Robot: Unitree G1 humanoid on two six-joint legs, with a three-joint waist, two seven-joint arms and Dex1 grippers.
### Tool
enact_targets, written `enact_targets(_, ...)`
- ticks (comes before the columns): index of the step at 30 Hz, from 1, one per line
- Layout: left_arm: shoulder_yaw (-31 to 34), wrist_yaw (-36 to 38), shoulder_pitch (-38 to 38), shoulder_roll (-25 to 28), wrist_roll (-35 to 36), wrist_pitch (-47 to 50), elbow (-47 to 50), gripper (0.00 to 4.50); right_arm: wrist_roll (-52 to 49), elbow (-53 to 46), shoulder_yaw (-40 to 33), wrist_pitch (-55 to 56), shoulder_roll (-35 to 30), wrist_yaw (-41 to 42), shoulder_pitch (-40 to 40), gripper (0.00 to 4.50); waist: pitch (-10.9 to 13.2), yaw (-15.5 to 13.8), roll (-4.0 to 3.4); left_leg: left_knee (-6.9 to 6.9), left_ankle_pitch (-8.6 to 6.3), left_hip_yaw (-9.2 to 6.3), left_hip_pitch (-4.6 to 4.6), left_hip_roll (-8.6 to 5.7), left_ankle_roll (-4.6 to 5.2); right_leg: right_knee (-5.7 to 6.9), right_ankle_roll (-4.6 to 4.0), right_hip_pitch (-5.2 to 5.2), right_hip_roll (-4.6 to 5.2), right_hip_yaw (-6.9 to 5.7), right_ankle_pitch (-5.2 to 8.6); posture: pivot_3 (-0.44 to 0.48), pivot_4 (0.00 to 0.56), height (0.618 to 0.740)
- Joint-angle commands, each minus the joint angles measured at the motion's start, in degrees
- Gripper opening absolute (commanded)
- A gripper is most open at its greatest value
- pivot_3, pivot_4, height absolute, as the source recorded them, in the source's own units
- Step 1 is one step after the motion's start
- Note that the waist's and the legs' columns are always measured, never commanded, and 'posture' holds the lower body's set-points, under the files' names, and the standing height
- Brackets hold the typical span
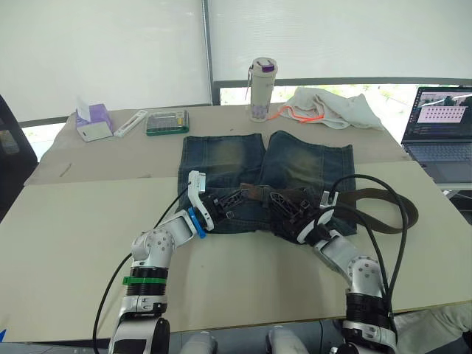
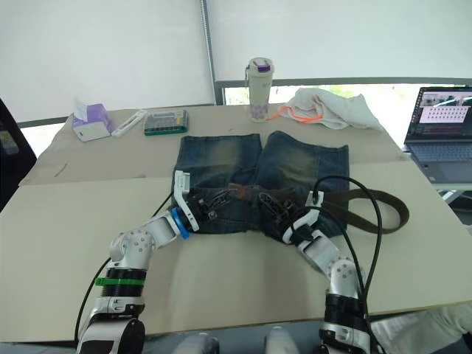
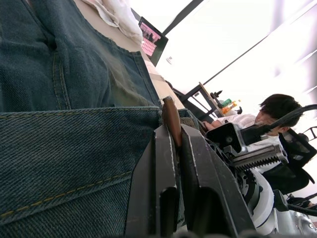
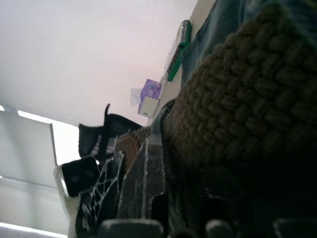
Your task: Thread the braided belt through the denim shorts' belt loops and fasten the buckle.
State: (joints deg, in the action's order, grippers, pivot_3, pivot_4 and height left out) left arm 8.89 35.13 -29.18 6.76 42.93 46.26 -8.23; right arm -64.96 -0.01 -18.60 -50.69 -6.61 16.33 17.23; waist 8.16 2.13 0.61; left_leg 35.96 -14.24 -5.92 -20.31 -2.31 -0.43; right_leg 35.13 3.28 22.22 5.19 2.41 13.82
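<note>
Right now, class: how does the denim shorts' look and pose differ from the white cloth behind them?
The denim shorts are dark blue with faded yellowish patches; the white cloth is pale with an orange cord. The shorts lie spread flat mid-table, while the cloth sits crumpled in a heap near the far edge. Both grippers work at the shorts; the cloth lies apart from them. Both are fabric resting on the table.

Both arms reached inward at lower centre; the left gripper and right gripper were clamped shut.

The braided belt looms close against the denim shorts; farther along the table stands a purple tissue box.
</note>
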Motion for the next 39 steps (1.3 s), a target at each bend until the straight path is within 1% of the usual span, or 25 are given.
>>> enact_targets(1, -0.3, -0.1, -0.6, 1.2, -1.6, -2.3, 1.2, 0.0, 5.4, -6.5, 1.3, 2.1, -7.5, 5.3, -2.5, 2.05, 0.0, -0.1, 0.0, 0.01, 0.0, 0.01, -0.01, 0.0, 0.0, -0.01, 0.0, 0.0, 0.0, 0.0, 0.0, 0.0, 0.15, 0.74)
enact_targets(2, -0.6, -0.2, -0.5, 1.4, -2.1, -2.4, 1.2, 0.0, 6.4, -7.4, 1.1, 2.3, -10.0, 6.5, -3.3, 2.53, 0.0, -0.1, 0.01, 0.02, 0.0, 0.01, -0.02, -0.03, 0.0, -0.01, 0.01, -0.01, 0.03, 0.0, 0.0, 0.0, 0.15, 0.74)
enact_targets(3, -0.7, -0.2, -0.5, 1.5, -2.2, -2.4, 1.2, 0.0, 7.1, -8.6, 0.7, 2.4, -12.7, 8.2, -4.3, 2.82, 0.0, -0.1, 0.01, 0.03, 0.0, 0.02, -0.02, -0.03, 0.0, -0.02, 0.01, -0.02, 0.03, 0.0, 0.01, 0.0, 0.15, 0.74)
enact_targets(7, -1.4, 0.4, 0.1, 2.3, -3.3, -2.8, 1.6, 0.0, 9.1, -12.7, -3.4, 3.1, -24.9, 14.3, -8.7, 2.82, 0.0, -0.8, 0.05, 0.06, 0.0, 0.04, -0.06, -0.06, 0.0, -0.08, 0.04, -0.04, 0.06, -0.01, 0.02, 0.0, 0.15, 0.74)
enact_targets(10, -1.9, 0.8, 0.5, 2.5, -3.9, -3.6, 1.2, 0.0, 15.0, -11.8, -4.1, 5.8, -32.5, 17.2, -11.5, 2.82, 0.0, -0.9, 0.08, 0.06, 0.0, 0.09, -0.01, -0.05, 0.0, -0.09, 0.09, -0.09, 0.04, 0.0, 0.05, 0.0, 0.15, 0.74)
enact_targets(12, -2.3, 0.9, 0.6, 2.5, -4.4, -4.0, 0.9, 0.0, 16.9, -11.2, -4.1, 6.3, -35.6, 18.9, -12.5, 2.82, 0.0, -1.0, 0.11, 0.06, 0.0, 0.09, 0.0, -0.01, 0.0, -0.09, 0.28, -0.11, 0.01, -0.01, 0.17, 0.0, 0.15, 0.74)
enact_targets(14, -2.9, 1.1, 0.7, 2.4, -5.0, -4.5, 0.6, 0.0, 19.4, -11.4, -2.3, 6.8, -38.1, 20.8, -13.1, 2.82, 0.1, -1.1, 0.11, 0.06, 0.0, 0.11, 0.0, 0.0, 0.0, -0.08, 0.29, -0.11, 0.0, 0.01, 0.17, 0.0, 0.15, 0.74)
enact_targets(16, -3.6, 1.3, 0.7, 2.1, -5.8, -5.2, 0.3, 0.0, 21.9, -11.9, 0.2, 7.2, -39.5, 22.3, -13.0, 2.82, 0.1, -1.2, 0.13, 0.06, 0.0, 0.12, -0.01, 0.0, 0.0, -0.09, 0.26, -0.11, 0.02, 0.01, 0.15, 0.0, 0.15, 0.74)
enact_targets(19, -4.4, 1.2, 0.4, 1.3, -6.5, -6.1, -0.4, 0.0, 23.6, -10.7, 2.2, 7.1, -38.2, 21.6, -10.5, 2.82, 0.1, -1.3, 0.15, 0.08, 0.0, 0.12, 0.0, -0.01, 0.0, -0.1, 0.16, -0.12, 0.03, 0.01, 0.09, 0.0, 0.15, 0.74)
enact_targets(22, -4.7, 1.1, -0.3, 0.5, -7.0, -6.7, -1.0, 0.0, 27.8, -7.9, 5.3, 7.8, -37.6, 20.6, -8.1, 2.82, 0.1, -1.4, 0.15, 0.1, 0.0, 0.12, -0.02, -0.03, -0.01, -0.09, 0.08, -0.12, 0.05, 0.01, 0.04, 0.0, 0.15, 0.74)
enact_targets(25, -4.7, 0.9, -1.0, -0.2, -7.4, -7.3, -1.7, 0.0, 30.4, -4.9, 6.8, 8.0, -37.4, 20.6, -6.5, 2.82, 0.1, -1.8, 0.15, 0.13, 0.0, 0.1, -0.07, -0.05, -0.01, -0.11, 0.04, -0.11, 0.08, -0.01, 0.02, 0.0, 0.15, 0.74)
enact_targets(28, -5.1, 0.9, -1.2, -0.5, -8.0, -8.1, -2.0, 0.0, 31.4, -1.7, 6.2, 8.6, -36.9, 21.5, -5.3, 2.05, 0.1, -2.0, 0.15, 0.17, 0.0, 0.1, -0.09, -0.08, -0.01, -0.12, 0.04, -0.11, 0.1, -0.01, 0.01, 0.0, 0.15, 0.74)
enact_targets(31, -4.9, 0.7, -1.4, -0.7, -8.3, -8.5, -2.3, 0.0, 30.1, 0.0, 3.4, 7.6, -35.6, 20.5, -4.4, 1.05, 0.1, -1.9, 0.15, 0.17, 0.0, 0.1, -0.08, -0.07, -0.01, -0.11, 0.04, -0.11, 0.08, -0.01, 0.01, 0.0, 0.15, 0.74)
enact_targets(34, -4.9, 0.3, -0.9, -1.0, -8.8, -9.1, -2.4, 0.0, 27.2, 0.1, -1.2, 5.5, -33.1, 17.3, -4.4, 0.03, 0.1, -1.9, 0.15, 0.16, 0.0, 0.11, -0.08, -0.07, -0.01, -0.09, 0.04, -0.11, 0.09, 0.01, 0.0, 0.0, 0.15, 0.74)
enact_targets(36, -4.8, -0.1, -0.4, -1.0, -9.2, -9.2, -2.2, 0.0, 25.9, 0.1, -4.0, 4.0, -31.6, 15.2, -4.8, 0.03, 0.1, -1.9, 0.14, 0.16, 0.0, 0.1, -0.08, -0.06, -0.01, -0.09, 0.03, -0.11, 0.08, 0.0, 0.0, 0.0, 0.15, 0.74)
enact_targets(39, -4.9, -0.7, 0.7, -0.6, -10.2, -9.7, -2.1, 0.0, 22.4, 0.2, -11.1, 0.2, -26.8, 6.9, -5.2, 0.03, 0.1, -2.1, 0.13, 0.18, 0.0, 0.1, -0.09, -0.07, -0.01, -0.08, 0.02, -0.11, 0.09, 0.01, -0.01, 0.0, 0.15, 0.74)
